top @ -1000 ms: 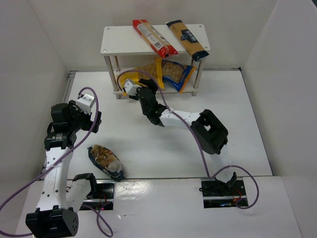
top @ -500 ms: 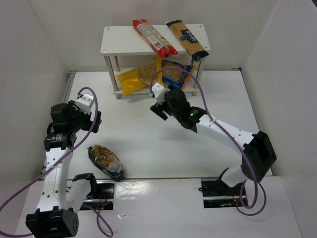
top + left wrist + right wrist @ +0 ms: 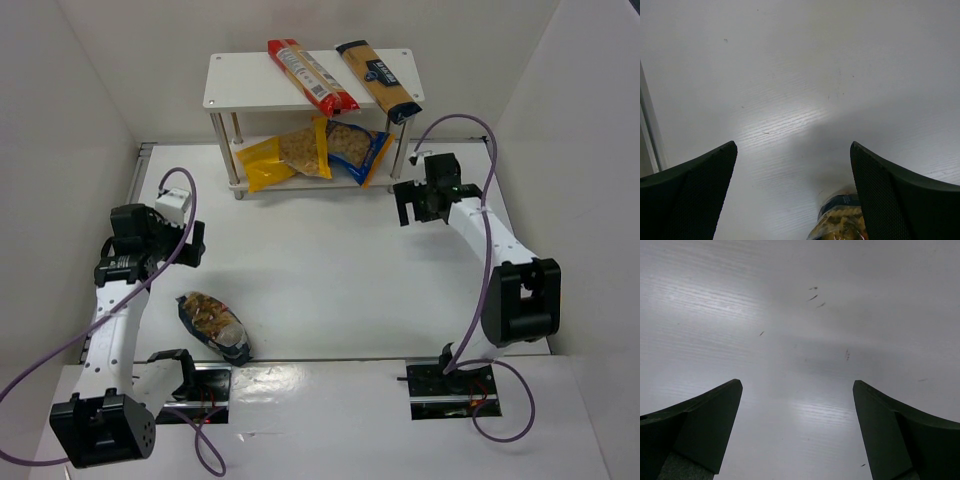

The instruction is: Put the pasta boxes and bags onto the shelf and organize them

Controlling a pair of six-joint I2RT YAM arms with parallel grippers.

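- fingers of the left gripper (image 3: 792, 150) spread wide, empty, well out from the shelf (image 3: 240, 85) at its front-left.
- dark clear bag (image 3: 213, 325) lies farther out from the shelf's left end, open table (image 3: 330, 280) between.
- right gripper (image 3: 797, 385) gapes wide, empty, just off the shelf's right edge.

The left arm (image 3: 112, 330) and right arm (image 3: 492, 235) share white links, chunky black joints and looping purple cables (image 3: 455, 119), with a white block (image 3: 174, 201) at the left wrist and dark, dimpled fingers (image 3: 687, 197).
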